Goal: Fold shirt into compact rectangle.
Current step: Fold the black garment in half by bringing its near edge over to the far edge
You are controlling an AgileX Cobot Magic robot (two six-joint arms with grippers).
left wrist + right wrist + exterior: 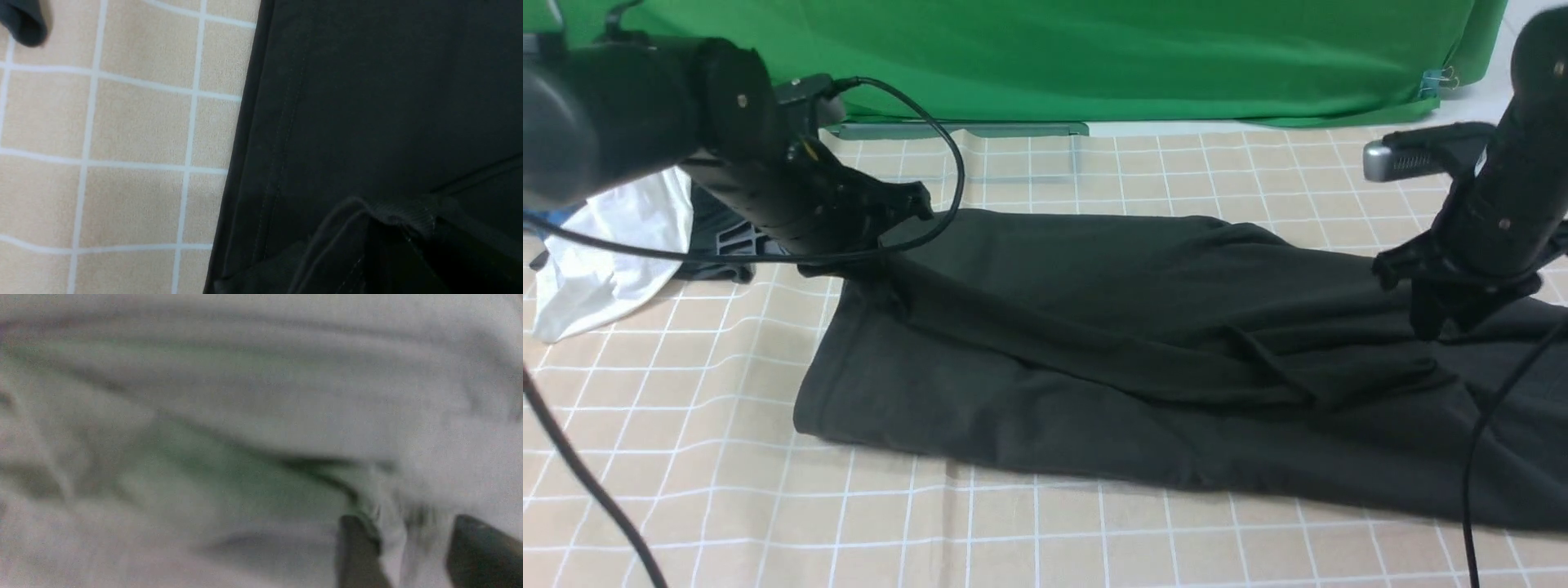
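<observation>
Left gripper (874, 245) clamped shirt (1094, 343) edge; right gripper (1441, 314) parted, cloth below fingers (355, 555). Right was clear of it, no snagging.

Soft even light; right wrist view renders the shirt (261, 396) washed-out, blurred.

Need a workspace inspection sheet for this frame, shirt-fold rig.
Surface: beige checked cloth, slightly wrinkled.
Job's things: black shirt lying across the centre, partly folded, creased.
Clutter: white garment and dark garment at far left.
Grippers: left gripper shut on the shirt's edge, holding it raised; right gripper open, fabric below its fingers.
Cables: black cable loops by the left arm; second cable hangs over the shirt at right.
Surroundings: green backdrop behind.
</observation>
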